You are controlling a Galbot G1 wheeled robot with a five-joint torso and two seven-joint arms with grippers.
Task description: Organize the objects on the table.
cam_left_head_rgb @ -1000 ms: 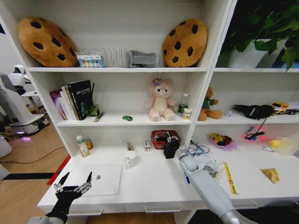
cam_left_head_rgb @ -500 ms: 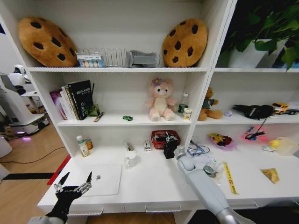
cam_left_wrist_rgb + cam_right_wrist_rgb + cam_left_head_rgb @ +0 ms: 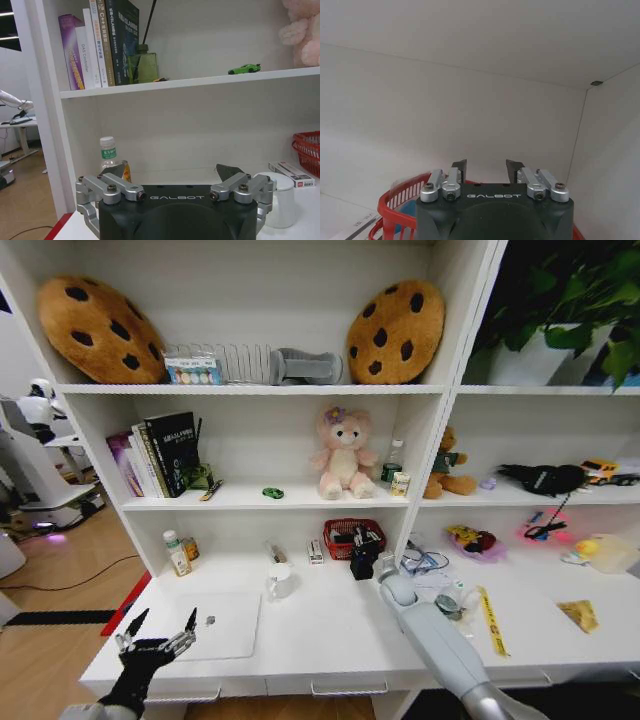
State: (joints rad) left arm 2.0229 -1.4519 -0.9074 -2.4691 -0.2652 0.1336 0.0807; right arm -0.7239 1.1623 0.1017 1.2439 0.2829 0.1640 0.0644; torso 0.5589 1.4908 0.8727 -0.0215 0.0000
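The slim silver-white laptop [image 3: 222, 625] lies shut at the left front of the white table [image 3: 330, 635]. My left gripper [image 3: 162, 620] hovers open at the laptop's front left corner, its fingers wide apart with nothing between them [image 3: 171, 172]. The tiny green toy car [image 3: 273, 493] stands on the middle shelf [image 3: 244, 68]. A dark pen [image 3: 211, 490] lies on that shelf beside the books. My right gripper [image 3: 363, 550] reaches to the back of the table, right over the rim of the red basket [image 3: 345, 537], open and empty [image 3: 487, 170].
A white mug [image 3: 280, 582] stands behind the laptop, and a white-capped bottle [image 3: 176, 555] stands at the back left. A pink plush bear [image 3: 341, 454] sits on the middle shelf. Cables and a yellow tape [image 3: 491, 620] lie to the right of my right arm.
My right arm has stretched a little farther back toward the red basket. The left arm and the laptop have not moved.
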